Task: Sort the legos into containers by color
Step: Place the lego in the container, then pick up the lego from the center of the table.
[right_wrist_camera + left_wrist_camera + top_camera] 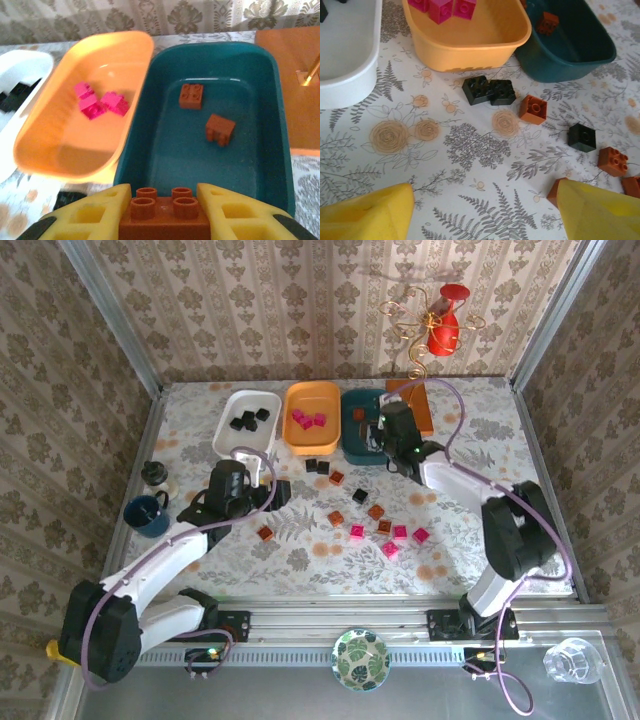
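Note:
My right gripper [164, 200] is shut on an orange-brown lego [165, 217], studs up, above the near rim of the dark teal tray [280, 100]. Two orange-brown legos [191, 95] lie inside that tray. The orange-yellow tray [50, 145] holds pink legos [100, 102], and the white tray [20, 65] holds black ones. My left gripper [485, 215] hangs open over bare tablecloth, with an orange-brown lego [554, 192] partly hidden behind its right finger. Loose black legos [488, 90], orange-brown legos [376, 511] and pink legos [400, 533] lie mid-table.
A dark blue mug [147, 515] and a small dark jar [153, 473] stand at the left edge. An orange-brown board [420, 405] with a gold wire stand [415, 330] sits to the right of the teal tray. Papered walls close in the table on three sides.

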